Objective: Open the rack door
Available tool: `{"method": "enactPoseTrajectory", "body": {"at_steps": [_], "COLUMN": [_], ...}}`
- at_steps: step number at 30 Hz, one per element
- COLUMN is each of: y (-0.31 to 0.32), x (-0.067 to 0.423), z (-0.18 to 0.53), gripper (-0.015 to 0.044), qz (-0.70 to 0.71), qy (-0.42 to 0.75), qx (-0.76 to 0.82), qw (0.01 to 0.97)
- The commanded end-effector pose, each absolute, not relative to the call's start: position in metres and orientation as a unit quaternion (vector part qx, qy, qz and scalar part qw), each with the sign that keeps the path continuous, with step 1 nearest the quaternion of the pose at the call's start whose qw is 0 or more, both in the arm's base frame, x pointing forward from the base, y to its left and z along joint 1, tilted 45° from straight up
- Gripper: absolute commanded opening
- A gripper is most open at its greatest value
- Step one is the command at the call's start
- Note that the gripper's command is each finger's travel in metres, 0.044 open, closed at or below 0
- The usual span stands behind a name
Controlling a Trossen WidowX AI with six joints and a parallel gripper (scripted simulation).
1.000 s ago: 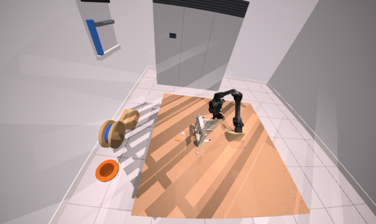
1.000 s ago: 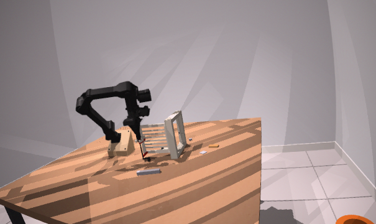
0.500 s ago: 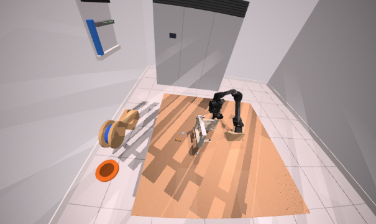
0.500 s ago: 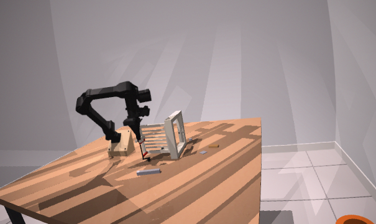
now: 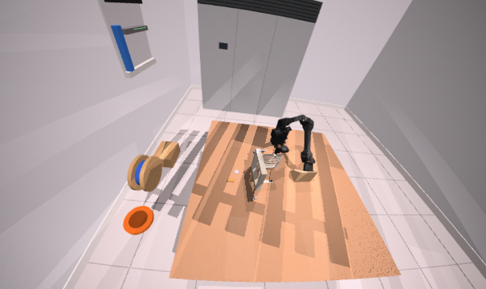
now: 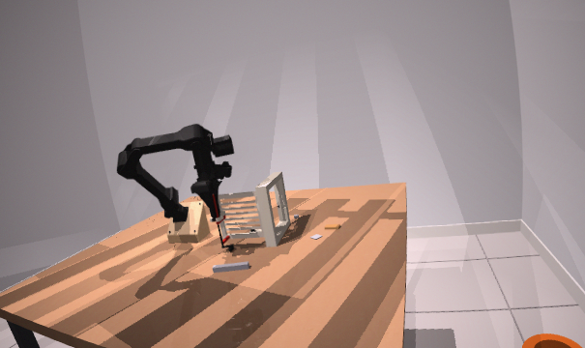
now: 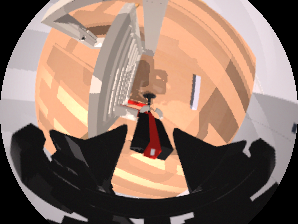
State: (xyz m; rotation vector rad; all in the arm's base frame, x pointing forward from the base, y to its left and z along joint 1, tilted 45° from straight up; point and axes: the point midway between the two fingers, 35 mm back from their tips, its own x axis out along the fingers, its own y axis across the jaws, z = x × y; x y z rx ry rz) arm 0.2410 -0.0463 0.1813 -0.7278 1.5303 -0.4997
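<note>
The pale slatted door (image 5: 271,162) (image 6: 239,194) (image 7: 102,85) stands swung out from its upright frame (image 5: 260,166) (image 6: 267,217), at a wide angle; the exact angle cannot be read. The black handle with a red stripe (image 7: 152,135) is upright at the door's free edge, with red parts reaching to the door. My gripper (image 6: 216,217) (image 7: 150,129) points down over the handle and is open. In the wrist view its fingertips stand on either side of the handle's top, with gaps showing. Whether the handle is turned cannot be told for sure.
A grey bar (image 6: 231,267) (image 7: 195,92) lies on the table (image 5: 327,241) near the handle. A small white piece (image 5: 236,172) (image 6: 316,237) and an orange piece (image 5: 230,181) (image 6: 333,226) lie beyond the frame. My arm's wooden base (image 6: 188,229) is to the side of the door.
</note>
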Motion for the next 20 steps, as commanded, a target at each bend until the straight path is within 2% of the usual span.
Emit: {"method": "enactPoseTrajectory", "body": {"at_steps": [1, 20], "y": [-0.041, -0.018], "x": [0.241, 0.239], "z": [0.188, 0.211], "gripper": [0.0285, 0.0285], "qz": [-0.21, -0.174], "qy": [0.662, 0.629], "qx": [-0.322, -0.334], "qw": [0.643, 0.68]}}
